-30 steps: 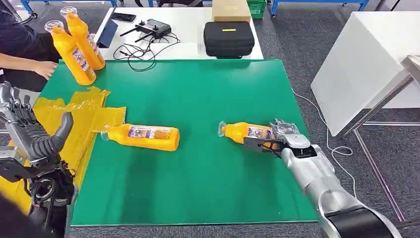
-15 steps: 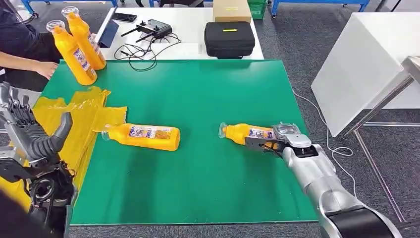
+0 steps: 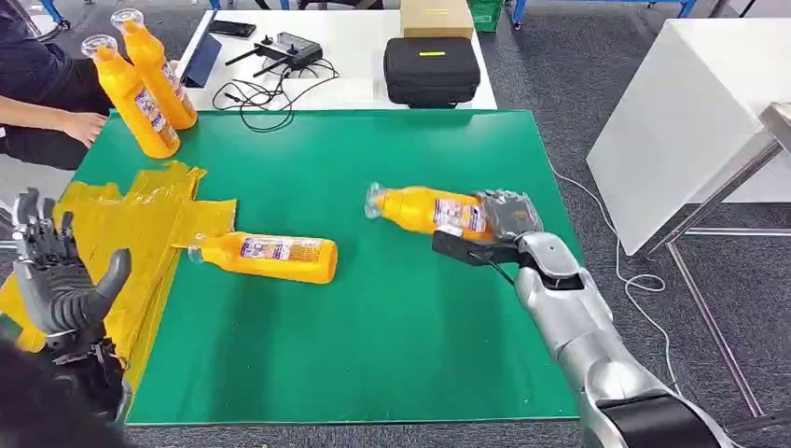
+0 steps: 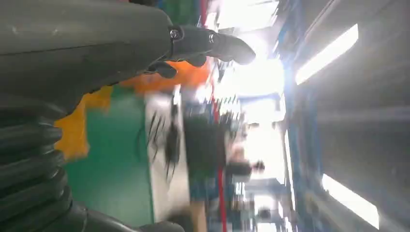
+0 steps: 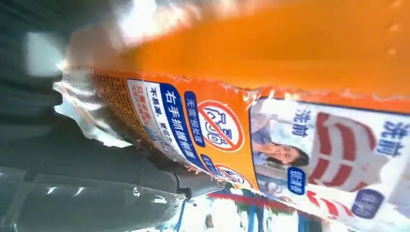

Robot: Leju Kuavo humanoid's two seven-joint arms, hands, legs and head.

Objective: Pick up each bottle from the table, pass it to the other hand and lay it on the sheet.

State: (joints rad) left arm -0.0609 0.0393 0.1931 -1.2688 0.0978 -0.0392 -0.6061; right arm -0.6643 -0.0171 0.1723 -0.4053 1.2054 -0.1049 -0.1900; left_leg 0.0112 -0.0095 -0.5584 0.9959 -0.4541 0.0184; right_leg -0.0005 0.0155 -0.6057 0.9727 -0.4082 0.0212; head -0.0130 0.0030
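over the right half of the green counter [image 3: 373, 373], my right hand [image 3: 499, 224] grasps an orange bottle [image 3: 424, 207] around its lower body, fingers wrapped over the far side and thumb underneath. the bottle lies roughly level in my grip, its clear cap end pointing toward my left, and it looks lifted off the surface. in the right wrist view the label [image 5: 290, 150] presses close against my palm. my left hand [image 3: 56, 280] waits at the near left corner, fingers spread and holding nothing, beside the yellow sheet [image 3: 140, 224].

a second orange bottle [image 3: 266, 257] lies on its side on the counter, its cap just at the sheet's edge. two more bottles [image 3: 140, 84] stand leaning at the far left corner, near a person's hand [image 3: 82, 126].

compared with a second ago, the bottle in my right hand has come up from the counter and shifted farther away and toward the centre. my left hand has dropped lower, while the lying bottle stays where it was.
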